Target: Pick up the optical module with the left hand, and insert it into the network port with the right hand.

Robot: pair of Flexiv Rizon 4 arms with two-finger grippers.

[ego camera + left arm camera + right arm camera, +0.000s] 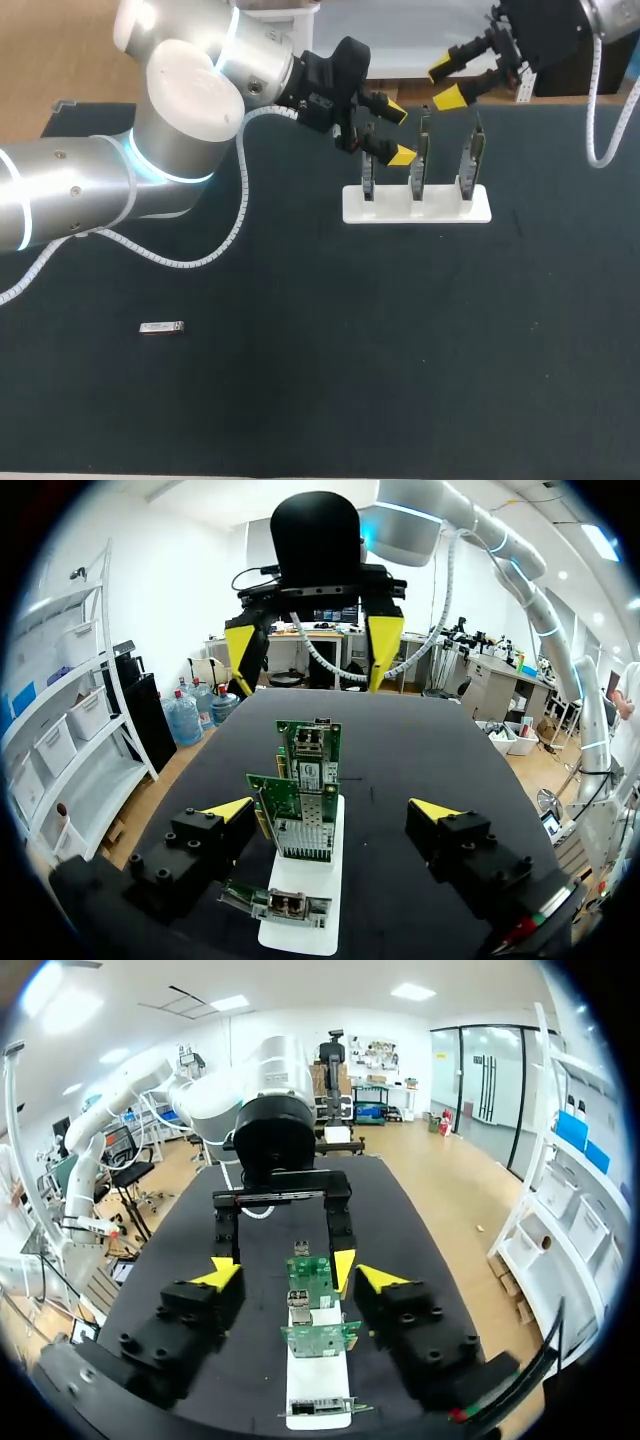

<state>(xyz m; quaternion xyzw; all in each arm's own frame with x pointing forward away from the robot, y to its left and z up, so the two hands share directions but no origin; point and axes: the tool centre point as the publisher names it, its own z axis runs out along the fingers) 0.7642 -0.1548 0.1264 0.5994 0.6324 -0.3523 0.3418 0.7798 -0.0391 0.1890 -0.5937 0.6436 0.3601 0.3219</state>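
Note:
The optical module (161,327), a small silver bar, lies on the black table at the front left, far from both grippers. Three green network cards (420,152) stand upright in a white holder (440,207) at the back middle. My left gripper (399,132) hangs open just above the leftmost card (367,176); in the left wrist view the left gripper (332,815) is empty, and the cards (300,815) stand in line ahead between its fingers without touching them. My right gripper (446,84) is open and empty, above and behind the holder. It faces the left gripper across the cards (310,1282).
The black tabletop (330,350) runs wide in front of the holder. The left arm's white cable (235,225) loops down onto the table to the holder's left. The right arm's cable (597,120) hangs at the back right.

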